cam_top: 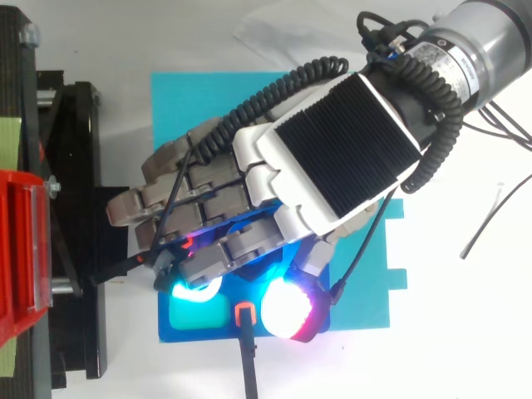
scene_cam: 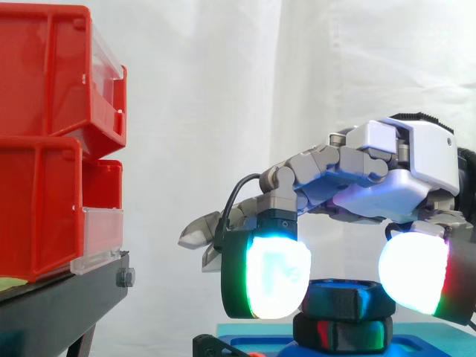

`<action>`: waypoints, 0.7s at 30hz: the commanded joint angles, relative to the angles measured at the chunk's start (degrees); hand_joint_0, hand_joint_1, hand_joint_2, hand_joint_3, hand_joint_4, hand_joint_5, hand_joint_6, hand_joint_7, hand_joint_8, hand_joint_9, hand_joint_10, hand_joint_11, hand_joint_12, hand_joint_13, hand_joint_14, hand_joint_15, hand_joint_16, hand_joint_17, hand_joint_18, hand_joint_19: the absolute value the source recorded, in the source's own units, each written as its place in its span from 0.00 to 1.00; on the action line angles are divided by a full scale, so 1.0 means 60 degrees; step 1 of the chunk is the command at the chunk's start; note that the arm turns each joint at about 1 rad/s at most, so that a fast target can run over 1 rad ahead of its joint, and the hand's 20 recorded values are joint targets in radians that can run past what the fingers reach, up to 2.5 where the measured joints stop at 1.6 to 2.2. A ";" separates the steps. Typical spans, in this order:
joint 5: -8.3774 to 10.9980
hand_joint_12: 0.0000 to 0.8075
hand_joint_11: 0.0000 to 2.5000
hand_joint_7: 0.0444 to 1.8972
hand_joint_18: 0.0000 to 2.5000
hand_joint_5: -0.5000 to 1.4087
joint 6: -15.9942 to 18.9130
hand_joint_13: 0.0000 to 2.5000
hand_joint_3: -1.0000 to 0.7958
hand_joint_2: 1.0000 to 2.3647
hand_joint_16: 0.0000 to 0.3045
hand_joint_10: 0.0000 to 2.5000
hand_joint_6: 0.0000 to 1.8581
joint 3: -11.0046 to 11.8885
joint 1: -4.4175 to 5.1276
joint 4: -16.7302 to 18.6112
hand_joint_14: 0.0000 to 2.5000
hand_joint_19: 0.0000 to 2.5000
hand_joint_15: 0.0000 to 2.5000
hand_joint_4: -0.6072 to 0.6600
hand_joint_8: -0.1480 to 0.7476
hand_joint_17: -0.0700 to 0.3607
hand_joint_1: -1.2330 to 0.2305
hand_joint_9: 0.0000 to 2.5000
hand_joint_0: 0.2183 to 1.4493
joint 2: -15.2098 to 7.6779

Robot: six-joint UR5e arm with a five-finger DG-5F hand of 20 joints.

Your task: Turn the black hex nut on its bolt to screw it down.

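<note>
Hand lower right in your side view: fingers curled, pads pinched black hex nut from both sides, over cyan mat.

Robotics lab bench: white curtain behind the hand, red plastic bins on a black stand ahead of it.

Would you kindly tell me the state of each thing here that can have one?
robot hand, fingers curled, glowing pads pinching the nut from two sides.
nut, level, sitting above a black base, gripped.
red bins, stacked on the black stand, contents hidden.
blue mat, flat beneath the robot hand.
</note>
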 commanded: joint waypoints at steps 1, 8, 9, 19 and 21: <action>-0.0125 0.50 0.13 0.45 0.23 0.21 -0.0011 0.18 0.28 0.00 0.22 0.00 0.33 -0.0001 -0.0049 0.0009 0.00 0.18 0.03 0.78 0.59 0.50 0.43 0.26 0.17 0.0000; -0.0169 0.53 0.13 0.49 0.23 0.20 0.0004 0.18 0.28 0.00 0.23 0.00 0.31 -0.0001 -0.0107 -0.0006 0.00 0.18 0.03 0.80 0.60 0.53 0.40 0.25 0.10 0.0000; -0.0169 0.53 0.13 0.51 0.22 0.21 0.0004 0.18 0.28 0.00 0.24 0.00 0.29 -0.0001 -0.0122 0.0009 0.00 0.18 0.03 0.80 0.60 0.54 0.42 0.25 0.09 0.0000; -0.0301 0.54 0.13 0.52 0.22 0.21 -0.0011 0.18 0.28 0.00 0.24 0.00 0.27 -0.0001 -0.0195 0.0023 0.00 0.18 0.03 0.79 0.61 0.55 0.48 0.25 0.08 0.0000; -0.0330 0.54 0.13 0.52 0.22 0.20 0.0004 0.18 0.28 0.00 0.24 0.00 0.27 -0.0001 -0.0210 0.0038 0.00 0.18 0.03 0.79 0.61 0.54 0.45 0.25 0.09 0.0000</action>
